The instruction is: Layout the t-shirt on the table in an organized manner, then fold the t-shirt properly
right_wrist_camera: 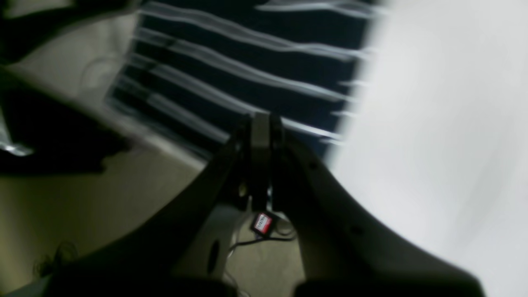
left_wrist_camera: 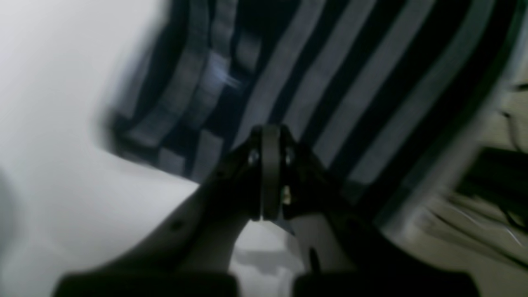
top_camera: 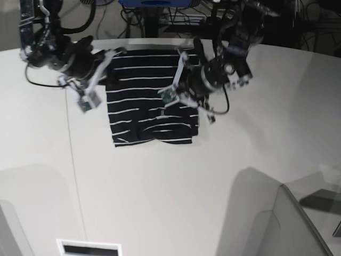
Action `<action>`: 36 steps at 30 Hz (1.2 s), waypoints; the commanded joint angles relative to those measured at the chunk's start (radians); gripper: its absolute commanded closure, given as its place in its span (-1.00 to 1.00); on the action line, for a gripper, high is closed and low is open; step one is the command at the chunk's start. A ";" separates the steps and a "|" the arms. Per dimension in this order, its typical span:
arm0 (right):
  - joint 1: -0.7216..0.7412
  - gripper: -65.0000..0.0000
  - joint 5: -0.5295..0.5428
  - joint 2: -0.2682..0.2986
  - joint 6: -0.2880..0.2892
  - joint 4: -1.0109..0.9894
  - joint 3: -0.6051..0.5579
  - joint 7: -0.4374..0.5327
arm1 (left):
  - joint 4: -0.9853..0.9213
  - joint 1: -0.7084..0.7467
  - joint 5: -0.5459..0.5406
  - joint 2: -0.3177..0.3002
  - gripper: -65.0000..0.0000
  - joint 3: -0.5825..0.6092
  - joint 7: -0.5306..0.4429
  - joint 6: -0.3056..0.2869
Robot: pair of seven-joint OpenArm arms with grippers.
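Shirt (top_camera: 151,98) lies folded on the surface (top_camera: 176,181); both hands, left (left_wrist_camera: 270,136) and right (right_wrist_camera: 260,123), closed, empty, at its 12 o'clock edge.

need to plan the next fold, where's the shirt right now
In the base view the shirt lies on the far part of the table, between the two grippers.

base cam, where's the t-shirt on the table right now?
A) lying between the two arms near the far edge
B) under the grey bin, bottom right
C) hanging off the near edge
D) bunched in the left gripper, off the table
A: the t-shirt lies flat on the table near its far edge, one arm at each side.
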 commanded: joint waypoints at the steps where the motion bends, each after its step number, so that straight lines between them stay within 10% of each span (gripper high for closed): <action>1: 0.014 1.00 0.008 0.009 0.001 -0.002 -0.006 0.019 | 0.016 0.004 -0.004 -0.001 1.00 -0.009 -0.022 0.007; 22: 0.013 1.00 0.008 0.011 0.008 -0.284 -0.020 0.267 | -0.063 0.004 -0.082 0.000 1.00 -0.018 -0.020 0.007; 36: -0.311 1.00 0.008 0.164 -0.078 0.029 0.159 0.264 | 0.200 0.275 -0.080 -0.052 1.00 -0.440 -0.025 0.007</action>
